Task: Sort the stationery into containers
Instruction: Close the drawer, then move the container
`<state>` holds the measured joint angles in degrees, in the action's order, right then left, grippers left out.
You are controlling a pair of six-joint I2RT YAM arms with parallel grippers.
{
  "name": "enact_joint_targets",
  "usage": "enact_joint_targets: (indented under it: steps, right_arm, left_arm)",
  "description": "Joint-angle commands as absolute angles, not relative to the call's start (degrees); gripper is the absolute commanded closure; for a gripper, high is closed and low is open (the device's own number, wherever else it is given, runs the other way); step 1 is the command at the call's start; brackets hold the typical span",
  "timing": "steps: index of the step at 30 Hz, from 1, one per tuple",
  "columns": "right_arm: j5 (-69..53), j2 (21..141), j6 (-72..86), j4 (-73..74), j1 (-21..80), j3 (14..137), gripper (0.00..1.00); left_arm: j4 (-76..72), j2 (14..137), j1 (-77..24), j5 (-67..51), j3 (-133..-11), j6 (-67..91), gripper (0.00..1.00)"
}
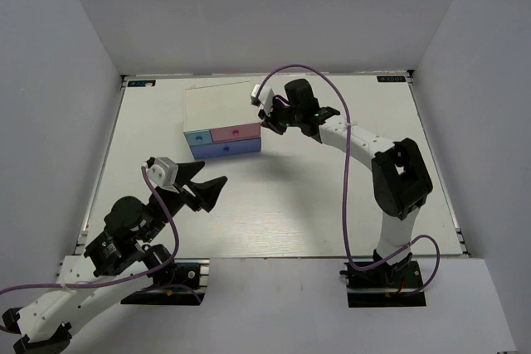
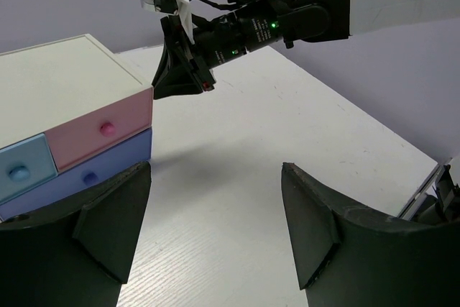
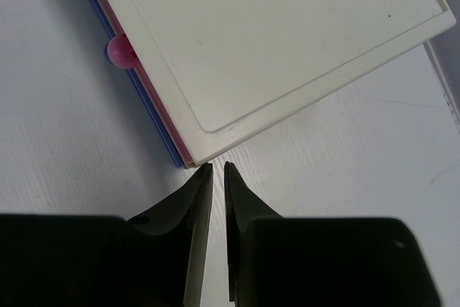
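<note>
Three drawers are sitting flush in the drawer unit (image 1: 217, 105) at the far middle of the table (image 1: 332, 205): light blue drawer (image 1: 197, 136), pink drawer (image 1: 236, 132), periwinkle drawer (image 1: 226, 149) beneath.

Stationery: none is showing in any view; I cannot tell whether it is lying inside the drawers.

Right gripper (image 3: 218, 167) is hovering just beside the unit's front right corner, jaws nearly together with only a thin slit between them, gripping nothing. Left gripper (image 1: 211, 181) is hanging wide open and empty, above and back from the drawer fronts.

Risks, as judged:
- Right fingertips are crowding the corner; a nudge is likely to be shoving or twisting the unit, which looks light.
- Jaws this narrow are not fitting over the pink knob (image 3: 121, 51) without widening first.
- Left gripper is hanging above and back from the drawers, so an opening drawer is not likely to be meeting it.
- Purple cable (image 1: 332, 89) is looping above the right arm, near the unit's top.
</note>
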<state>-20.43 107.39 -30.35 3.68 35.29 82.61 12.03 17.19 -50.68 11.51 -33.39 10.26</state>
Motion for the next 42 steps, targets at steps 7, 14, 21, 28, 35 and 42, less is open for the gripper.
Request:
enact_joint_targets:
  steps: [7, 14, 21, 28, 35, 42]
  right_arm:
    - [-24.2, 106.5, -28.7, 5.2, 36.6, 85.9, 0.82]
    - [-24.3, 108.3, -28.7, 7.6, 38.1, 89.1, 0.82]
    - [-23.4, 104.3, -29.4, 6.5, 38.2, 84.7, 0.82]
    - [-21.1, 94.9, -28.6, 7.3, 38.0, 74.9, 0.61]
    - [-20.2, 82.4, -25.8, 11.1, 38.0, 66.5, 0.13]
    - [-16.1, 63.7, -18.7, 9.5, 37.8, 56.8, 0.1]
  left_arm:
    - [12.5, 17.2, -50.3, 12.0, -35.1, 9.8, 0.17]
    - [12.5, 17.2, -50.3, 12.6, -35.1, 9.8, 0.17]
    - [12.5, 17.2, -50.3, 12.6, -35.1, 9.8, 0.17]
    - [12.5, 17.8, -50.3, 12.6, -35.1, 9.8, 0.12]
    - [12.5, 22.5, -50.3, 12.6, -35.7, 9.2, 0.01]
    - [14.1, 30.9, -50.3, 8.9, -37.5, 9.2, 0.01]
